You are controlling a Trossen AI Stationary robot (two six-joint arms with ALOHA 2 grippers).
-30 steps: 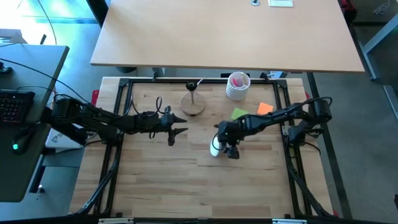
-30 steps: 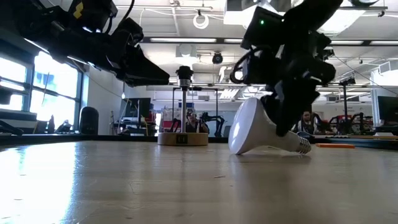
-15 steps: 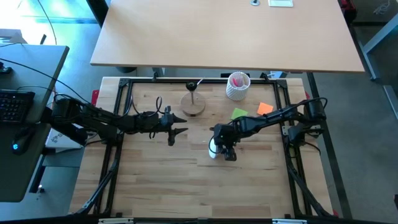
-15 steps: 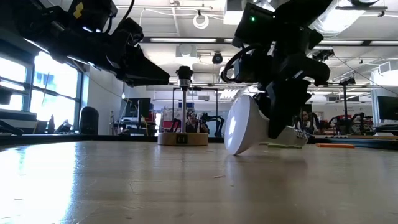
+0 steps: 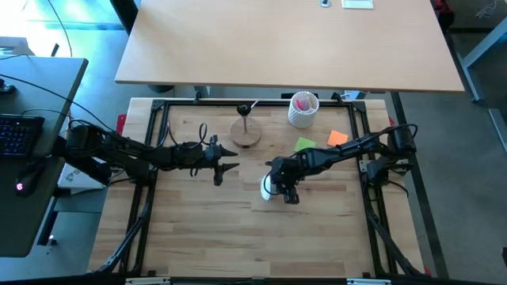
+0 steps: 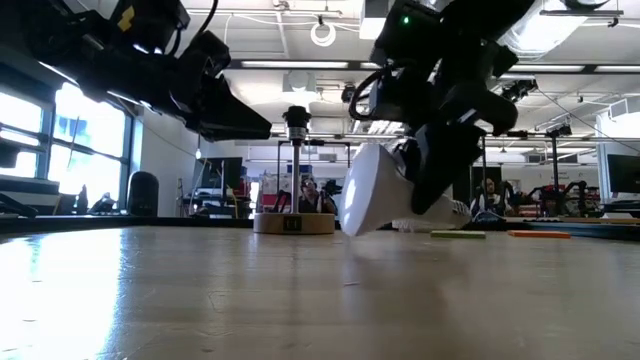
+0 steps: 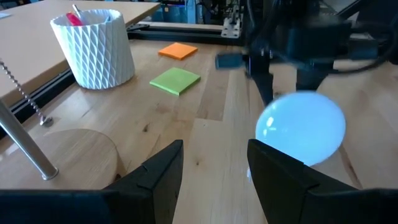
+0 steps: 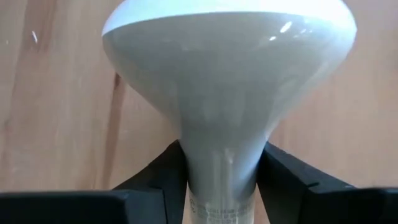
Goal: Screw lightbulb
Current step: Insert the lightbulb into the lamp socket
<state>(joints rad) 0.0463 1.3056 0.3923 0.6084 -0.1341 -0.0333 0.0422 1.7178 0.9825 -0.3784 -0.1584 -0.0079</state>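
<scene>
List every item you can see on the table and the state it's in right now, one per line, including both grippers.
lightbulb: lifted clear of the table, tilted, globe toward the left arm, gripped at the neck.
right gripper: shut on the lightbulb's neck.
left gripper: open, empty, hanging above the table.
socket stand: upright on its round wooden base, no bulb in it.
white ribbed cup: upright, pink item inside.
green note: lying flat.
orange note: lying flat.

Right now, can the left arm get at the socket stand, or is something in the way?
Probably yes. The left hand hovers open beside the wooden-based socket stand, with only bare table between them. The right hand holds the lightbulb off to the other side, clear of that path.
</scene>
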